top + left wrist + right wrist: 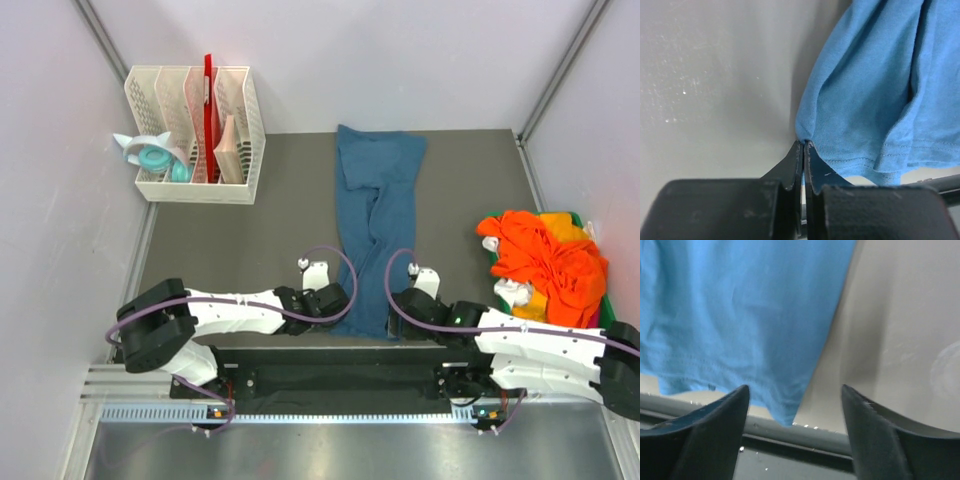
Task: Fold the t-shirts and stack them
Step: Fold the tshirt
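A long teal-blue t-shirt (375, 215) lies bunched lengthwise down the middle of the grey table, its hem at the near edge. My left gripper (338, 300) is at the hem's left corner. In the left wrist view it (804, 142) is shut on that corner of the blue fabric (875, 95). My right gripper (402, 303) sits at the hem's right corner. Its fingers (795, 387) stand open, with the blue corner (785, 410) hanging between them, untouched. Orange t-shirts (545, 258) with bits of yellow and white lie heaped at the right.
The orange heap rests in a green bin (574, 215) against the right wall. A white slotted rack (195, 135) with flat items stands at the back left, a pale teal object (150, 155) beside it. The table's front rail (805, 437) runs just under the hem.
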